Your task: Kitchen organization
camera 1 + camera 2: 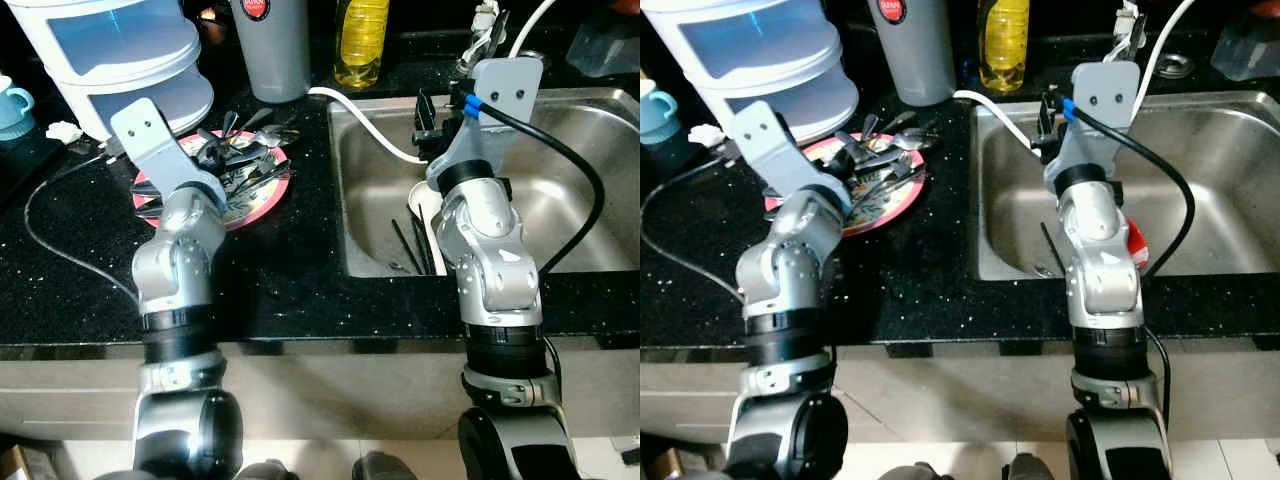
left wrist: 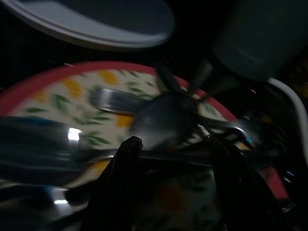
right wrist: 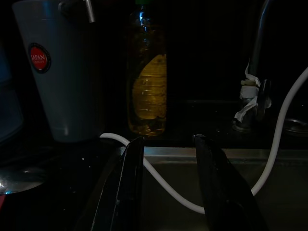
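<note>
Left gripper [image 2: 168,149] worked over the cutlery plate [image 1: 262,203] on the black desk [image 1: 290,280].
Its fingers stood open around shiny, jumbled spoons [image 2: 159,122] on the red-rimmed, floral plate; the right gripper [image 3: 166,159] hung open-fingered over the sink [image 1: 590,130].

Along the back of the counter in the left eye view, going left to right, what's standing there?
Blue mug → white stacked container → grey cup with a red badge → yellow liquid bottle → tap base with the white hose.
</note>
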`<state>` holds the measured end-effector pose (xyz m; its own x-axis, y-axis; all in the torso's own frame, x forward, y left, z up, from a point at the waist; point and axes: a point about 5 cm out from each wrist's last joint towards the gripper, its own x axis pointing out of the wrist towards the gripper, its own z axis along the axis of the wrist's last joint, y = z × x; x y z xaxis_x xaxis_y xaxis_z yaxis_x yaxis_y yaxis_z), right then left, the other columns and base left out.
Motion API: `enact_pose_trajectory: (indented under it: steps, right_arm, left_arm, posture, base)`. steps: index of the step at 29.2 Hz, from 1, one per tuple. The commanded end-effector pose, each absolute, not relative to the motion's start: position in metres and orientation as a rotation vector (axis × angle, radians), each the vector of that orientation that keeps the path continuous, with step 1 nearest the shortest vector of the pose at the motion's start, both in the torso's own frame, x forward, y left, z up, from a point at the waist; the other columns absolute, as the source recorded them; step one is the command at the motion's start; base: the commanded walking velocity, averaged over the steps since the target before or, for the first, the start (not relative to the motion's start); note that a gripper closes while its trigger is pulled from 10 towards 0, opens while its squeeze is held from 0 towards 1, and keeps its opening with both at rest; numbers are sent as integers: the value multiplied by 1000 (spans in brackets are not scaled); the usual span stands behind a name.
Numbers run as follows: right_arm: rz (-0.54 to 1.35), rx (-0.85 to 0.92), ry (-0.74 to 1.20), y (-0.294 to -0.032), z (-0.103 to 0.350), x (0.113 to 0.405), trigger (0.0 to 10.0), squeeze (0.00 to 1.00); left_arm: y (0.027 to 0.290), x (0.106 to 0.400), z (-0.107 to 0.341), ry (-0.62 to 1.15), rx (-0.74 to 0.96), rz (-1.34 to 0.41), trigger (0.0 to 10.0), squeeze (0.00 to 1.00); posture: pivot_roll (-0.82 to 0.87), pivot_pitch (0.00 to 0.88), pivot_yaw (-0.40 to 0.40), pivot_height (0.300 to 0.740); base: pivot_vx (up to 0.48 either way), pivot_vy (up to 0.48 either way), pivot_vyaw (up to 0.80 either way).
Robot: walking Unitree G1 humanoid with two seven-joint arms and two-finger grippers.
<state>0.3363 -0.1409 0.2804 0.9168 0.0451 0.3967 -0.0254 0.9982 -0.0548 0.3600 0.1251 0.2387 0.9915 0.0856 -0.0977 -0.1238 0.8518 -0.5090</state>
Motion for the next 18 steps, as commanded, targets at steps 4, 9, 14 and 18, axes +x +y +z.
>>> enact_pose_trajectory:
  steps: [4,9,14,18]
  right_arm:
    - [61,-47,-418,-134,281,336,10000,0]
    - [53,-48,-415,-136,279,335,10000,0]
    - [50,-46,-412,-137,278,335,10000,0]
    - [58,-44,-406,-136,276,336,10000,0]
  left_arm:
    - [70,358,249,106,-655,-105,10000,0]
    - [68,347,244,116,-433,-200,10000,0]
    - [94,337,239,90,-117,-193,10000,0]
    - [132,330,237,94,30,-173,10000,0]
  posture:
    - [-34,52,83,740]
    - [-30,50,86,740]
    - [-12,46,83,740]
    - [1,44,74,740]
  base:
    - [0,0,0]
    - [0,0,0]
    - [0,0,0]
    - [0,0,0]
